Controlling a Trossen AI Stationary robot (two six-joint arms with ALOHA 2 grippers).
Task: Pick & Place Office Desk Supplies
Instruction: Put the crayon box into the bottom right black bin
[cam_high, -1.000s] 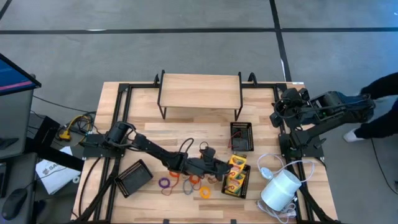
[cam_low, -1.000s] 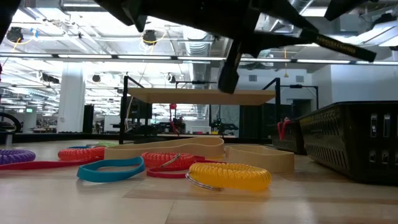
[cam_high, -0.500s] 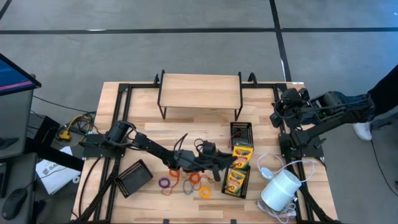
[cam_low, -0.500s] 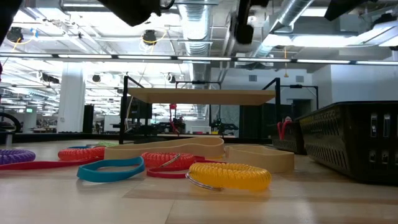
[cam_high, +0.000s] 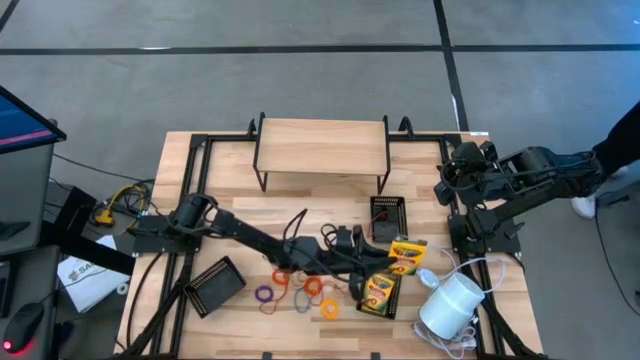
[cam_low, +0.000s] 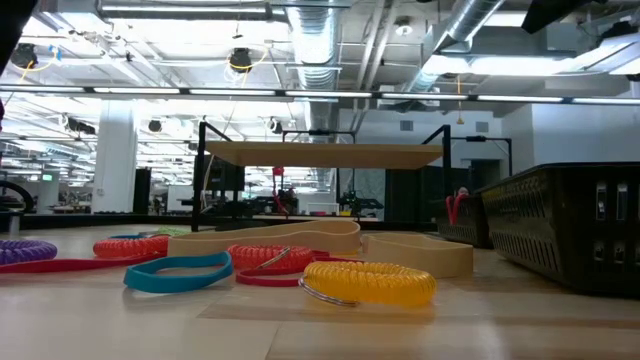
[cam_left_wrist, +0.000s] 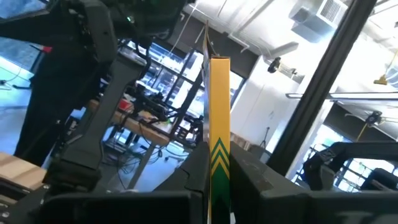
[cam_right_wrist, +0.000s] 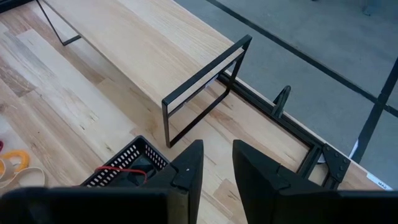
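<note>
Left of the left hand (cam_high: 392, 253), an empty black mesh tray (cam_high: 216, 284) lies on the surface (cam_high: 320, 205), and just beside the hand's near side the coloured loops (cam_high: 300, 292) are scattered, none of them sorted yet. The left hand itself is clamped on a crayon box (cam_high: 406, 251), carried in the air beside a second mesh tray (cam_high: 388, 219) that holds a red loop; another crayon box (cam_high: 376, 291) lies in a third mesh tray just below the hand. So the job looks early: one box in transit, most supplies left. Farther right, the right hand (cam_right_wrist: 214, 163) waits at the edge with its fingers a little apart, holding nothing. The surface is pale wood with a low shelf (cam_high: 321, 146); beyond it, an open workshop with ceiling lights.
</note>
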